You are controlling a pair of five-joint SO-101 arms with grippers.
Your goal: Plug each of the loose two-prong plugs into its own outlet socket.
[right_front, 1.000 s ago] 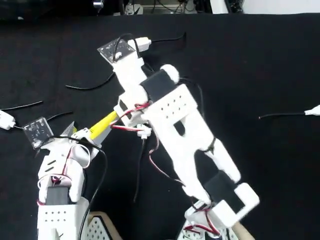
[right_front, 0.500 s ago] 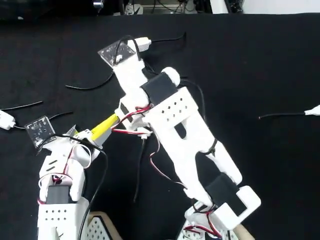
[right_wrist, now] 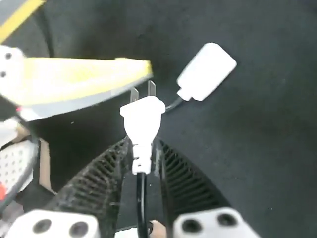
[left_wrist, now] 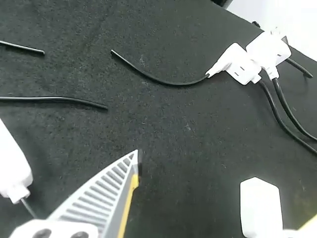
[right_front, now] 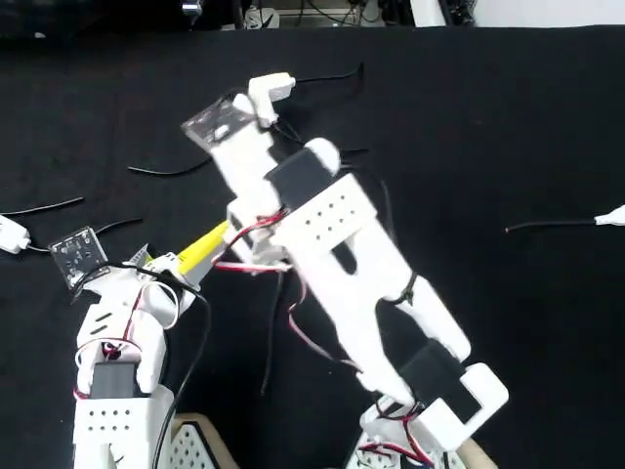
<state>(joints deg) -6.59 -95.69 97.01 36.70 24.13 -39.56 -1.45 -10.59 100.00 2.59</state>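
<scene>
White connectors (left_wrist: 237, 67) (touching) lie on black cloth (left_wrist: 188, 134) — cables (left_wrist: 157, 79) alongside.

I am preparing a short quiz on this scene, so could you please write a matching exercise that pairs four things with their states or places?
Things:
1. two-prong plug
2. white socket block
3. left gripper
4. far cable end

States or places:
A. open above the black cloth
B. at the right edge of the high view
C. clamped in the right gripper
D. lying on the cloth just beyond the prongs

Pairs: 1-C, 2-D, 3-A, 4-B.
</scene>
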